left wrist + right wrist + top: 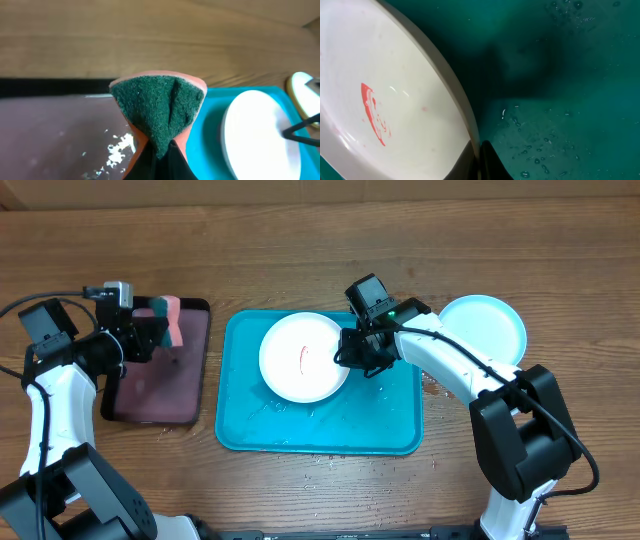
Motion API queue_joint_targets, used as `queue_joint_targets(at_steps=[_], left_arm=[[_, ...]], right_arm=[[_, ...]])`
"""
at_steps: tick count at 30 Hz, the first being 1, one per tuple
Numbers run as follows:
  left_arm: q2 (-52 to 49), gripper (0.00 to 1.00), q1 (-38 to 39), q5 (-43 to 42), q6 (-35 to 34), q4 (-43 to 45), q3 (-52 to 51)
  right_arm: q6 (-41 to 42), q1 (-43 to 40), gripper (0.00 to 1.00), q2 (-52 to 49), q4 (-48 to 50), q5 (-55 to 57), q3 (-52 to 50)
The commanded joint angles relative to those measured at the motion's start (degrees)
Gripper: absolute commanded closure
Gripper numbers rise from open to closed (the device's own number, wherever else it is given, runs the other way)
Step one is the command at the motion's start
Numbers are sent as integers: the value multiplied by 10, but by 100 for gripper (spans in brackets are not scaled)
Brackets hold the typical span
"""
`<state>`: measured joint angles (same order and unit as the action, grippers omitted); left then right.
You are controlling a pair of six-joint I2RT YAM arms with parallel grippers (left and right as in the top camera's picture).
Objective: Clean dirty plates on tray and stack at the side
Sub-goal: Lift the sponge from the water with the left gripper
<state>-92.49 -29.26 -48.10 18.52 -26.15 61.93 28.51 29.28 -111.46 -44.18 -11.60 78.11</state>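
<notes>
tray point(240, 420) point(560, 75): turquoise and rectangular with a raised rim, at the middle of the table point(320, 240); droplets point(300, 415) point(530, 150) are scattered over its floor.
white plate point(300, 345) point(255, 135) point(395, 100): on the tray, toward its far half, with a red smear point(304, 357) point(375, 115) in its centre.
right claw point(348, 352) point(479, 160): closed narrow, pinching the white plate's right rim; I cannot tell whether that edge is raised off the tray floor.
light blue plate point(490, 325): on the table just beside the tray's right side, partly behind the right arm and apart from the white plate.
left claw point(150, 335) point(157, 160): clamped on the sponge, over the small tray's far end.
sponge point(170, 320) point(157, 107): dark green scouring face with a pink-orange backing, squeezed into a fold by the grip.
small tray point(150, 395) point(50, 135): black rim and pinkish floor, left of the tray, with white flecks on its wet surface.
</notes>
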Motion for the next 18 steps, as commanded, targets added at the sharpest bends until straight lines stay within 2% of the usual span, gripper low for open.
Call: queue_joint_targets(at_steps=[1,8,12,18], left_arm=[[6,96,0,-76,16,17,-4],[6,95,0,-85,16,22,-4],[6,96,0,-85,16,22,-4],[6,96,2,-66,16,12,-4]], right_arm=[[3,0,96,2,4,0,6],[3,0,96,2,3,-1,6],[3,0,96,2,2,-38,6],[48,6,96,-2,-12,-65,6]])
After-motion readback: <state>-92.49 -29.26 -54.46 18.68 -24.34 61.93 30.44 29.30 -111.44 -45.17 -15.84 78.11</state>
